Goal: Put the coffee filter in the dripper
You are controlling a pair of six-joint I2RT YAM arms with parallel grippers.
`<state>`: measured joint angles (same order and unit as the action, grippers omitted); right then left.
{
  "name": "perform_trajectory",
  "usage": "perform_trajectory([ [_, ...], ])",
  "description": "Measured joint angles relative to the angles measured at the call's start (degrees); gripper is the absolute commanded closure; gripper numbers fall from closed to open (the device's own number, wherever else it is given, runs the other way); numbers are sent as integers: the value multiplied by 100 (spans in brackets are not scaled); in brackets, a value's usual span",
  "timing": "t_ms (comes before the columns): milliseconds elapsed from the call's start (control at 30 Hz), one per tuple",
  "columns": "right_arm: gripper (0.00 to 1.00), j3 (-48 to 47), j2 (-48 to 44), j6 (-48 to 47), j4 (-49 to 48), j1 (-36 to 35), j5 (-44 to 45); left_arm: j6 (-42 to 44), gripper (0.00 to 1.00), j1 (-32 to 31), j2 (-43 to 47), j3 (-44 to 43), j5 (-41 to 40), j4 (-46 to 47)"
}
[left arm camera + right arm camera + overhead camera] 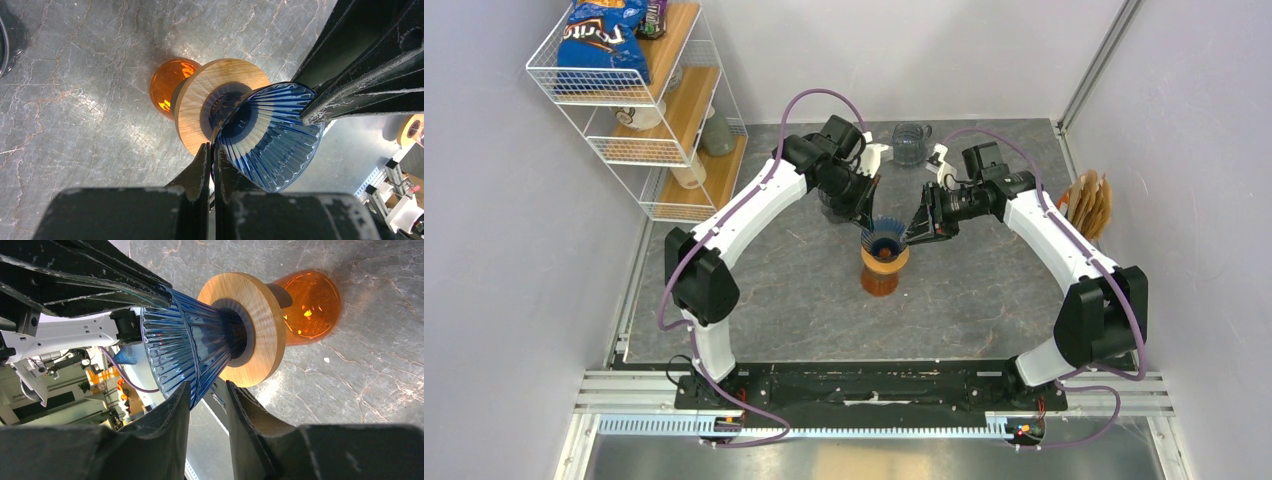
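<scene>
Two pincers over partly hidden dripper

The dripper, a blue ribbed glass cone with a round wooden collar, stands upright on an orange glass carafe. Its rim is nipped between the left gripper's jaws, and the opposite side runs between the spread jaws of the right gripper. Brown coffee filters stand stacked well right of both.
</scene>
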<state>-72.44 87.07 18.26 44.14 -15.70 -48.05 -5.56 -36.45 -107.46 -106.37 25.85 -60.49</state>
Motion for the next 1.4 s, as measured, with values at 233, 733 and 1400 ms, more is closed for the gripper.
perform_trajectory([
  [233,73,0,7,50,-55,-11,-61,-20,98,7,31,79,4,94],
  [733,83,0,98,177,-105,-20,-168,-125,98,35,223,444,28,437],
  [1400,85,-17,293,55,-37,-2,-122,-234,98,48,254,695,74,743],
])
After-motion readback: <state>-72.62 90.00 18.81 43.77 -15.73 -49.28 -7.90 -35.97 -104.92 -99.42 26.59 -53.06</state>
